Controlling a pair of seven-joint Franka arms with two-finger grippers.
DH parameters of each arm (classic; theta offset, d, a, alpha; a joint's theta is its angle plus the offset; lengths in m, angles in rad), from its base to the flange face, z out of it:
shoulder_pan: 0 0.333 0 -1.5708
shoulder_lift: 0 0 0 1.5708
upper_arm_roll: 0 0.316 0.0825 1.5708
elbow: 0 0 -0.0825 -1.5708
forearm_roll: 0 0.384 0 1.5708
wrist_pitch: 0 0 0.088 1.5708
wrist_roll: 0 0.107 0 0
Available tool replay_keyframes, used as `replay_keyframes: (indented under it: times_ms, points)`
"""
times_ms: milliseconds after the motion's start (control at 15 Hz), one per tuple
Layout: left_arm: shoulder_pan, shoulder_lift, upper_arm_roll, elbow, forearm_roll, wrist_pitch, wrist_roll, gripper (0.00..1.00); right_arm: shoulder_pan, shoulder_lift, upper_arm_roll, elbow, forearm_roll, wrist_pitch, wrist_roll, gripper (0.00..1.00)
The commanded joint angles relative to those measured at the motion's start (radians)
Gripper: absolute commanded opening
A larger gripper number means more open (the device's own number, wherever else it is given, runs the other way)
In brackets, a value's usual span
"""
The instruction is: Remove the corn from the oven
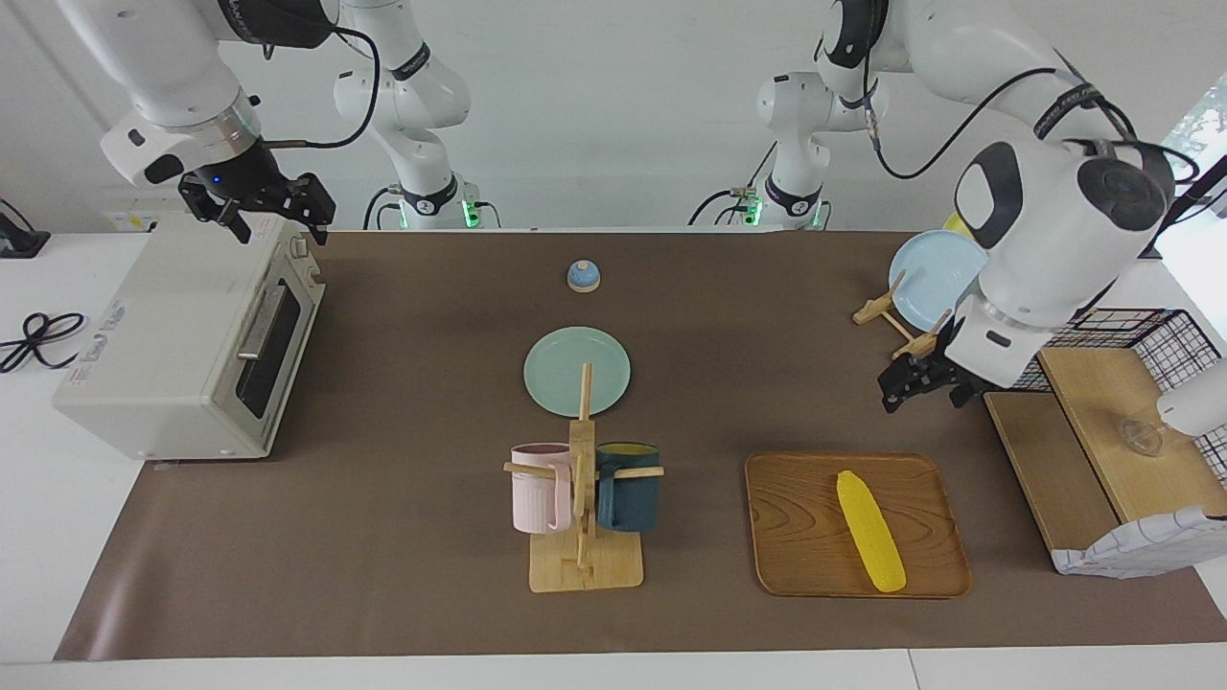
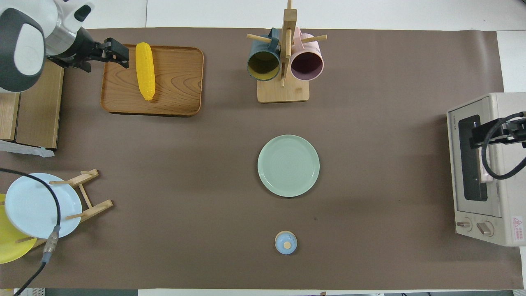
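Observation:
The yellow corn (image 1: pixel 870 532) (image 2: pixel 145 70) lies loose on a wooden tray (image 1: pixel 796 537) (image 2: pixel 181 82) at the left arm's end of the table. My left gripper (image 1: pixel 920 391) (image 2: pixel 117 52) hangs open and empty in the air over the tray's edge toward the left arm's end, apart from the corn. The off-white oven (image 1: pixel 173 345) (image 2: pixel 493 230) stands at the right arm's end with its glass door closed. My right gripper (image 1: pixel 278 220) (image 2: pixel 476 135) waits open just over the oven's top, holding nothing.
A wooden mug rack (image 1: pixel 583 565) with a pink and a dark blue mug stands beside the tray. A green plate (image 1: pixel 576 371) and a small blue bell (image 1: pixel 583 276) lie mid-table. A plate rack with a light blue plate (image 1: pixel 935 283) and a wooden shelf (image 1: pixel 1122 422) sit at the left arm's end.

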Motion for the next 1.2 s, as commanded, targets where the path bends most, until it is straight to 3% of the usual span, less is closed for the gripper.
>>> replay_keyframes:
  times_ms: [0,267,533,667,867,1133]
  points:
    - [-0.002,-0.165,0.0,-0.13,0.014,-0.1,-0.011,1.0,-0.001,0.008,-0.008,0.015,0.029,0.004,-0.034,1.0]
    - [-0.006,-0.32,0.0,-0.236,0.014,-0.194,-0.013,1.0,-0.004,0.008,-0.008,0.015,0.029,0.006,-0.036,1.0]
    - [-0.004,-0.423,-0.003,-0.404,0.012,-0.162,-0.013,1.0,-0.006,0.008,-0.008,0.015,0.029,0.006,-0.036,1.0]
    - [0.0,-0.408,-0.008,-0.383,-0.001,-0.122,-0.031,1.0,-0.004,0.008,-0.008,0.015,0.029,0.004,-0.036,1.0]
    - [0.001,-0.357,-0.011,-0.275,-0.003,-0.151,-0.033,1.0,-0.006,0.006,-0.008,0.015,0.029,0.004,-0.037,1.0]
    - [0.001,-0.36,-0.009,-0.282,-0.004,-0.153,-0.034,1.0,-0.001,0.008,-0.008,0.015,0.027,0.004,-0.036,1.0]
